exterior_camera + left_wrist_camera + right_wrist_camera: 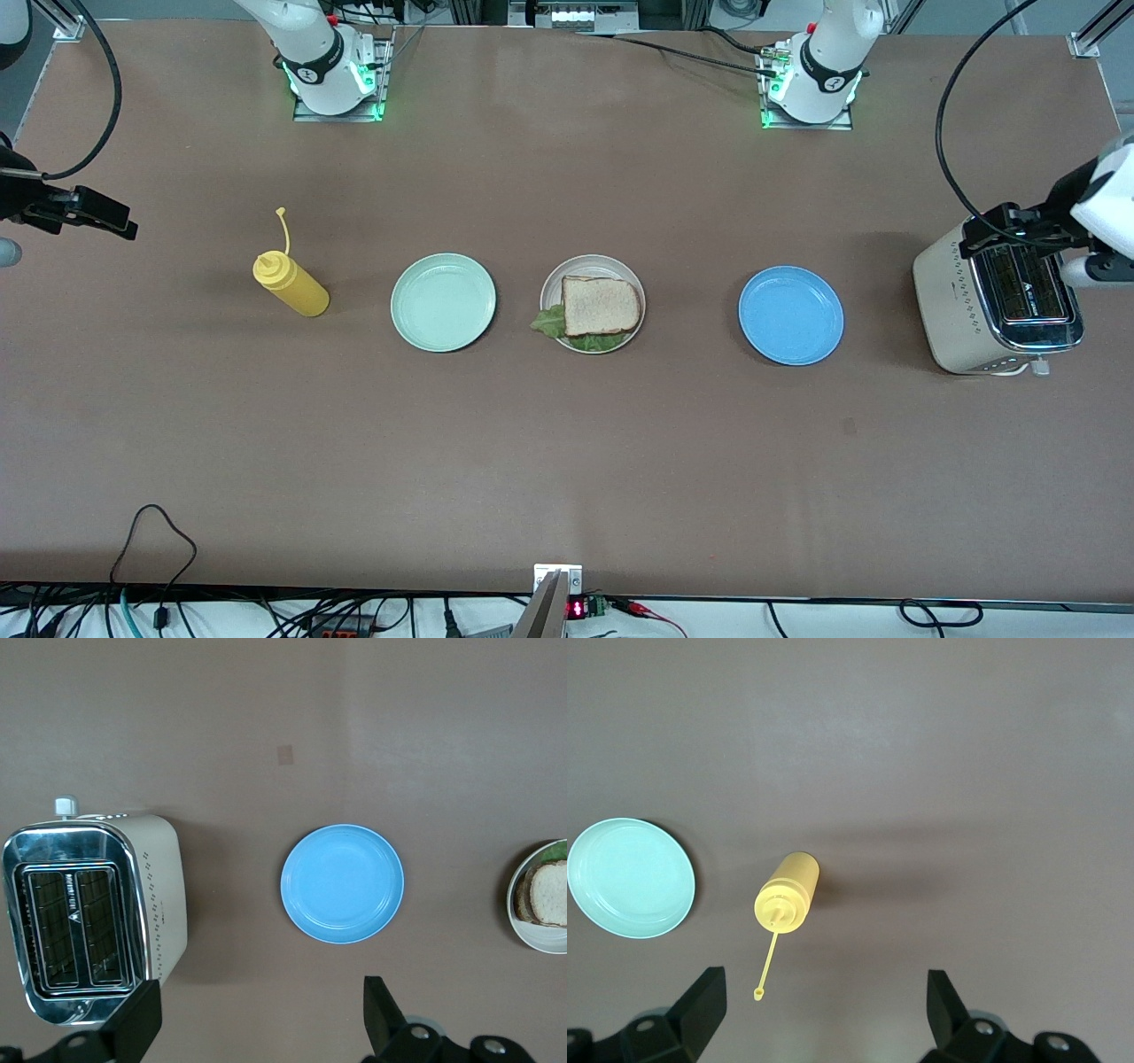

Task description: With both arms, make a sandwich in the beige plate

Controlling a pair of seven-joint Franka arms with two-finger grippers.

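The sandwich sits in the beige plate (620, 263) at the middle of the table. A bread slice (601, 305) lies on top and the green lettuce (549, 321) sticks out from under it. A second slice shows under the top one in the left wrist view (524, 896), at the plate's (532, 937) edge. My left gripper (1010, 232) hangs open and empty over the toaster; its fingers (137, 1019) stand wide apart. My right gripper (102, 217) hangs open and empty over the right arm's end of the table; its fingers (704, 1001) also stand wide apart.
A mint green plate (443, 301) and a yellow squeeze bottle (291, 283) stand toward the right arm's end. A blue plate (790, 315) and a toaster (997, 306) stand toward the left arm's end. Both plates hold nothing.
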